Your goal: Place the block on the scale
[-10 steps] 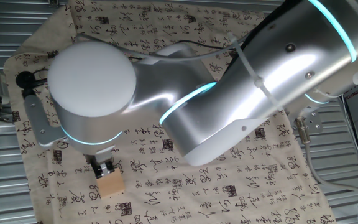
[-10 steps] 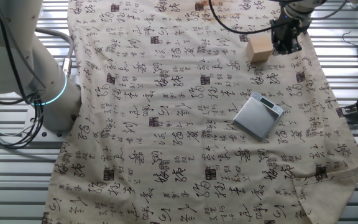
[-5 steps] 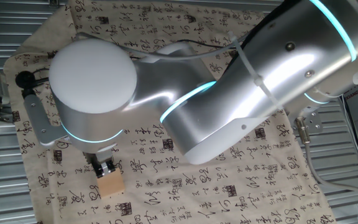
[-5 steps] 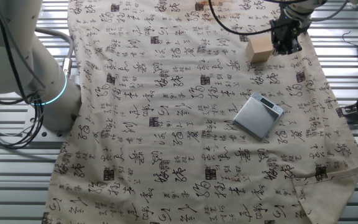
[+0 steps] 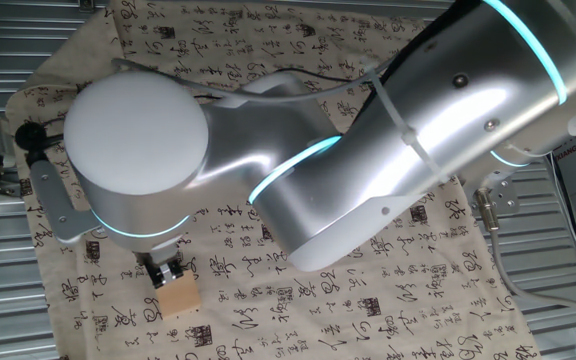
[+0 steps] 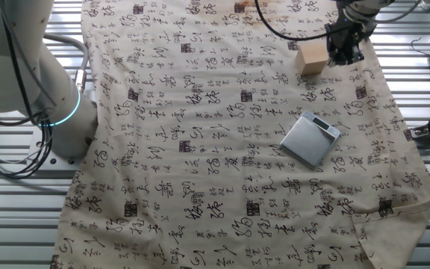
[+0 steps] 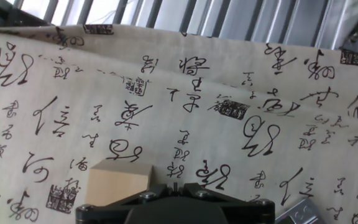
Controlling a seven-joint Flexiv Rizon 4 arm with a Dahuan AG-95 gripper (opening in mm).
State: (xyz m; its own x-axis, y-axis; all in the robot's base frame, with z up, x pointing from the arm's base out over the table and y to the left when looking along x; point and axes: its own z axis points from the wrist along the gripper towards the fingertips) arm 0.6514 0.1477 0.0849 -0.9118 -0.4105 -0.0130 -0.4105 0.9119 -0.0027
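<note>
- The gripper (image 5: 171, 272) hangs low over a beige cloth (image 6: 200, 149) printed with black calligraphy, which covers a table of ribbed metal slats (image 6: 21, 224).
- Its fingers are pressed together; the hand view shows the dark base at the bottom edge.
- The block (image 5: 178, 298) sits on the cloth just beside the gripper, touching or nearly touching its fingertips, not between them. In the hand view it lies left of centre (image 7: 118, 186).
- It is a small, plain, light tan wooden cube with smooth faces.
- The scale (image 6: 310, 139) lies well apart from the gripper, flat on the cloth: a thin silver square with a dark strip.
</note>
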